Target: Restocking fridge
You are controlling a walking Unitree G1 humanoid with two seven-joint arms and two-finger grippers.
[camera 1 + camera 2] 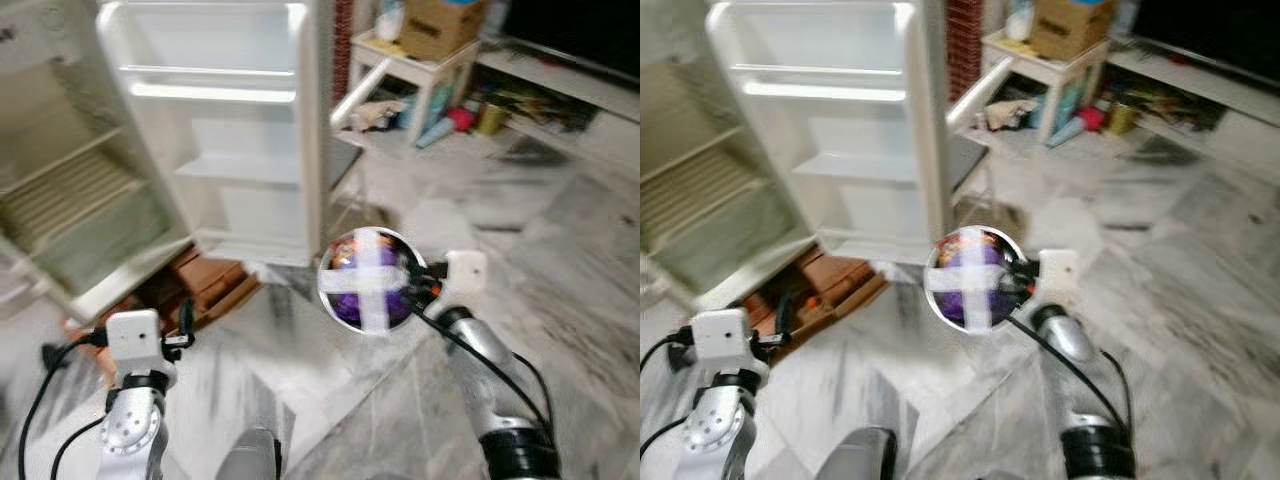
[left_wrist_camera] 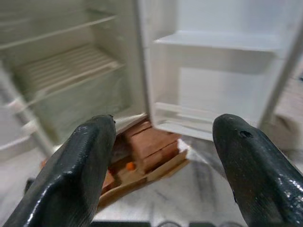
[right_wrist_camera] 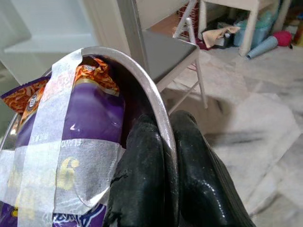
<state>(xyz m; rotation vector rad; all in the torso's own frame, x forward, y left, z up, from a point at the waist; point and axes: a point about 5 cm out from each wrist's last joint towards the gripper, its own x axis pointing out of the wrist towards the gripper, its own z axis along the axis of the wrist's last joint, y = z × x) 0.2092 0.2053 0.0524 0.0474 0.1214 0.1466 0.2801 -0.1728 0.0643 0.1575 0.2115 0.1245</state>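
Bowl (image 1: 366, 280) with taped snack packet, centre frame, rim pinched by right gripper (image 3: 163, 165); left gripper (image 2: 163, 161) spread, empty. Fridge (image 1: 90, 190) upper left, open, shelves bare; stocking not yet done.

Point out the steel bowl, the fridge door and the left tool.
steel bowl (image 3: 158, 111), right wrist view, on its rim.
fridge door (image 1: 235, 130), left eye view, on the inner shelving.
left tool (image 2: 163, 165), left wrist view, midway between its open fingertips.
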